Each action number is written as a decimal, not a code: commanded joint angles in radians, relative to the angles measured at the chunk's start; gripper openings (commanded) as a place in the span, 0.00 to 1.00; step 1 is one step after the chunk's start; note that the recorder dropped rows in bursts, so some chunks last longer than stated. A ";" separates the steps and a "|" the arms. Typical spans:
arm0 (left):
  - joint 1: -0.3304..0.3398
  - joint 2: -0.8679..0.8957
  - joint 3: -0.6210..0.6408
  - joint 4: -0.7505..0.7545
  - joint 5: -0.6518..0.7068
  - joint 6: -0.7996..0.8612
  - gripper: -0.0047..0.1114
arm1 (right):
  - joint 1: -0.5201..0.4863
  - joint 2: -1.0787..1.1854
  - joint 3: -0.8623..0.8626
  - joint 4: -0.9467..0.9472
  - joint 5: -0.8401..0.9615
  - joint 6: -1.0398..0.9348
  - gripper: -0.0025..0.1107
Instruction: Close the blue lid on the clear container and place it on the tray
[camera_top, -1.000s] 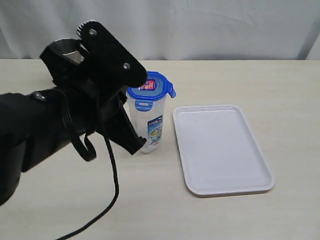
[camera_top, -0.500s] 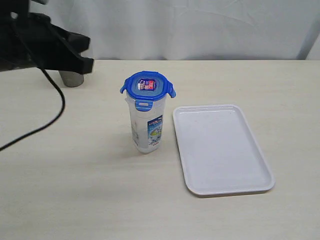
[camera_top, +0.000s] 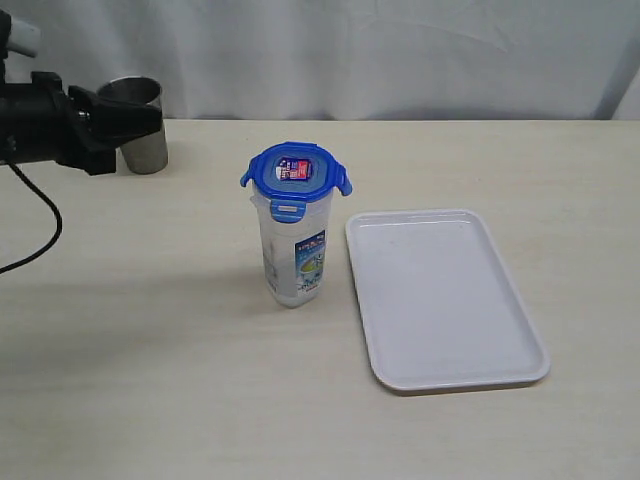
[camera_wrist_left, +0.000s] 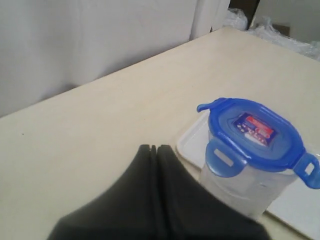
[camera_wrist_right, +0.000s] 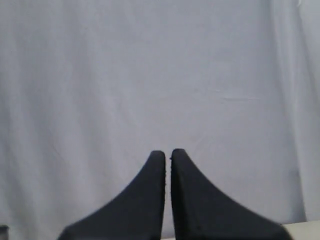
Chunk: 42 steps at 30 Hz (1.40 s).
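Far from left gripper (camera_top: 152, 121), clear container (camera_top: 293, 258)

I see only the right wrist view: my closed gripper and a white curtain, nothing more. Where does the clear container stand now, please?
Observer: The tall clear plastic container stands upright on the table, beside the flat white rectangular tray, not on it.
Operator: Is the lid on it?
Observer: Yes, the rounded-square blue plastic lid sits on top, but two side flaps stick outward.
Operator: Where is the left gripper?
Observer: The left gripper is shut and empty, at the left edge of the exterior view, near a tapered steel cup.
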<state>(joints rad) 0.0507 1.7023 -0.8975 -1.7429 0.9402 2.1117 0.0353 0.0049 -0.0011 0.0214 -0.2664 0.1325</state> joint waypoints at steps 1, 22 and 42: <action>0.005 0.172 -0.104 -0.002 0.206 0.032 0.04 | 0.003 0.033 0.001 -0.139 -0.069 0.230 0.06; -0.167 0.345 -0.304 0.067 0.034 0.032 0.04 | 0.071 1.562 -0.438 -1.144 -0.765 0.824 0.06; -0.167 0.349 -0.291 0.140 0.098 0.031 0.04 | 0.305 1.602 -0.534 -1.088 -0.464 0.803 0.06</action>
<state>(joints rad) -0.1153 2.0542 -1.1914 -1.6047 1.0141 2.1117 0.3381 1.6058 -0.5324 -1.0715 -0.7398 0.9461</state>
